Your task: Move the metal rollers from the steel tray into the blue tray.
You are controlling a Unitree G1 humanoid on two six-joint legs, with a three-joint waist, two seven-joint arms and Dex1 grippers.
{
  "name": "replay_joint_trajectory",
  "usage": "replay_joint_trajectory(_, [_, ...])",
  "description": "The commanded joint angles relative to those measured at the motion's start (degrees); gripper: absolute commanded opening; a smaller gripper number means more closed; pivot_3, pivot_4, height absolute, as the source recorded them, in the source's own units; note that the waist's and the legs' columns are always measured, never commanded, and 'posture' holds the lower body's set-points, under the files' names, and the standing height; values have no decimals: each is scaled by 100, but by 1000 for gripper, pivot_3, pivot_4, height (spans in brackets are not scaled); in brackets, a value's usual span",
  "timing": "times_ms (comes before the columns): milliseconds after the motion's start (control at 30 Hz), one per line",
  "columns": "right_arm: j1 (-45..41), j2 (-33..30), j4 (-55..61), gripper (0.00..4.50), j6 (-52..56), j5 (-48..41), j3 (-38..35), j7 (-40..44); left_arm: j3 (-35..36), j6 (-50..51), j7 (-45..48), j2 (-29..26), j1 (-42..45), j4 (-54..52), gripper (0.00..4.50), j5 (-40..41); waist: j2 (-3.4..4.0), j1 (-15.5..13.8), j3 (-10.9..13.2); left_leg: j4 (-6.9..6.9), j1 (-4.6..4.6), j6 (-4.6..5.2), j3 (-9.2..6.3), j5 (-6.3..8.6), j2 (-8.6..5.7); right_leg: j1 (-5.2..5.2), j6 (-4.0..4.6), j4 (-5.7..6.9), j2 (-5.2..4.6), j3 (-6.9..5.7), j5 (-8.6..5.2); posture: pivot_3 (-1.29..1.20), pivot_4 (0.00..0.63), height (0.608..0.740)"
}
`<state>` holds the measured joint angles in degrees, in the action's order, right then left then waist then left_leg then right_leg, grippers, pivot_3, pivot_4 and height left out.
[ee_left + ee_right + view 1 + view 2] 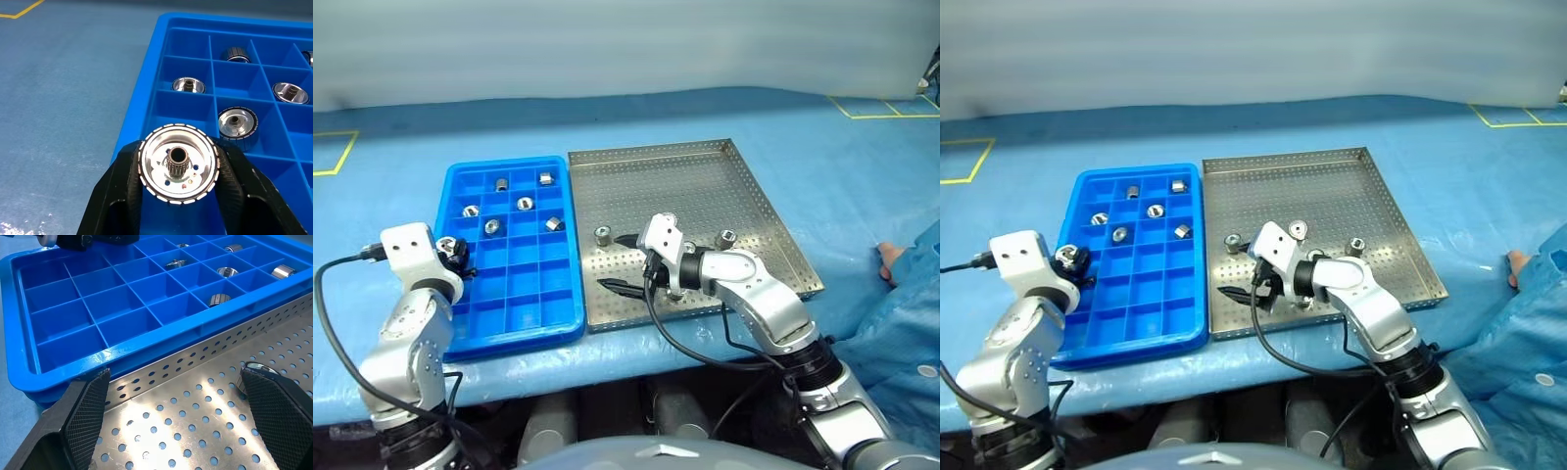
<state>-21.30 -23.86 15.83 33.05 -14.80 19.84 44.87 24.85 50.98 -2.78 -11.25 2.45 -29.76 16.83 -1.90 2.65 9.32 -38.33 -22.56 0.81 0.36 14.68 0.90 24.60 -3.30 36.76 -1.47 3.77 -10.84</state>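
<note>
The blue tray (524, 294) lies left of the steel tray (705, 171), their long sides touching. Several metal rollers sit in the blue tray's far compartments, such as one (525, 204). Others stand on the steel tray: one (603, 235) near its left rim and one (727, 238) further right. My left gripper (453, 257) hovers over the blue tray's left edge, shut on a roller (161, 171) whose flanged face points at the wrist camera. My right gripper (622, 262) stands open low over the steel tray's near left part, with a roller (254, 369) beside one finger (279, 406).
The trays rest on a table under a blue cover (822, 166). A person's hand (891, 259) and blue sleeve (911, 323) lie at the right edge, near the steel tray's right corner. Yellow tape marks (881, 113) run at the back corners.
</note>
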Motion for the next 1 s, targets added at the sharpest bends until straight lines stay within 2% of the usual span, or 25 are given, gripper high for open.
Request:
replay_joint_trajectory(33, [7, -43, 265, 4500, -24, 11, -105, -55, 37, -199, -52, 9, 124, -120, 2677, -14, 0, 19, 0, 0, 0, 0, 0, 0, 0, 0, 0, 0, 0, 0, 0, -66, 150, 740])
replay_joint_trajectory(100, [30, -63, 279, 4500, -20, 26, -141, -106, 105, -326, -76, 99, 186, -167, 3349, 66, 0, 35, 0, 0, -1, 0, -1, 0, 0, 0, 0, 0, 0, 0, 1, -71, 150, 740])
replay_joint_trajectory(300, [34, -104, 240, 4500, 39, 201, -161, -373, 206, -863, 280, 430, 556, -52, 3349, 738, -2, 79, -2, -7, -2, 0, 2, 0, 0, -3, 1, 0, -1, -2, 1, -110, 150, 740])
replay_joint_trajectory(400, [84, -143, 322, 4500, 57, 192, -220, -440, -350, -617, 1048, 308, 849, -37, 3349, 1332, -3, 113, -2, -11, -2, 0, 8, 0, -2, -5, 0, 0, -1, -2, 1, -131, 150, 740])
replay_joint_trajectory(500, [136, -163, 399, 4500, 80, 180, -252, -480, -788, -403, 1503, 78, 1055, 81, 3349, 1580, -2, 175, -2, -20, -10, 1, 9, 1, -5, -6, -2, 0, -1, -4, 0, -168, 150, 740])
replay_joint_trajectory(667, [360, -166, 582, 4500, 65, 251, -349, -691, -2387, -256, 2171, -1019, 1802, 1093, 3349, 705, 0, 374, -2, -25, -5, 2, 6, 1, -4, -6, -24, 9, 7, -2, -14, -213, 150, 740])
replay_joint_trajectory(833, [580, -37, 720, 4500, -5, 275, -352, -888, -3531, -654, 2803, -2002, 2271, 1625, 3349, -221, 2, 654, 0, -22, -10, 4, -3, 3, -4, 3, -30, 6, 6, 12, -11, -237, 150, 740])
replay_joint_trajectory(1000, [686, 216, 645, 4500, -209, 348, -305, -1080, -4103, -903, 3448, -2618, 2771, 2190, 3349, -802, 5, 850, 1, -18, -10, 3, -9, 3, -2, 4, -29, 7, 6, 7, -13, -266, 150, 740])
